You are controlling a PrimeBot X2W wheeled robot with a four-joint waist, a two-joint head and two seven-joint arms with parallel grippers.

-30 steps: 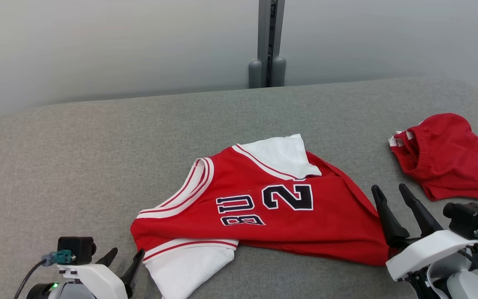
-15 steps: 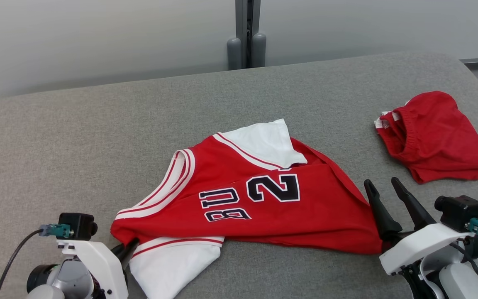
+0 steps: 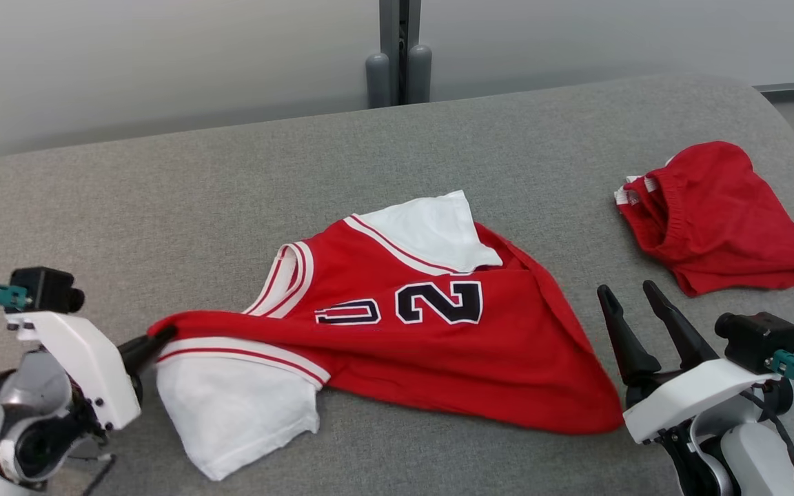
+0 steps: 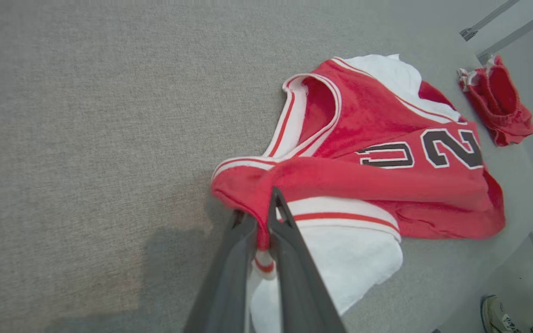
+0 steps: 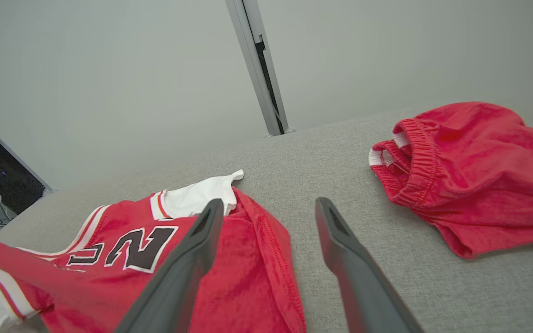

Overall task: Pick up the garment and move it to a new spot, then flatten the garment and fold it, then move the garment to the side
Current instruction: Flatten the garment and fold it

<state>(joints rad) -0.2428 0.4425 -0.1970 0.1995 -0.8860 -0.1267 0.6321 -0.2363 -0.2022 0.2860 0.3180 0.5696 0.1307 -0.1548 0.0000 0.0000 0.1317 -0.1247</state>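
- While the jersey (image 3: 452, 351) lies on the grey surface (image 3: 163, 200), the left gripper (image 3: 163, 335) pinches its red left edge.
- The right gripper (image 3: 626, 293) stands open just beside its right corner.
- Red shorts (image 3: 721, 220) lie far right.

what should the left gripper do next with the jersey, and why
Probably open the left gripper, releasing that end of the jersey: its jaws are shut on a red fold at the jersey's edge, while the right gripper stands open near the other end, gripping nothing.
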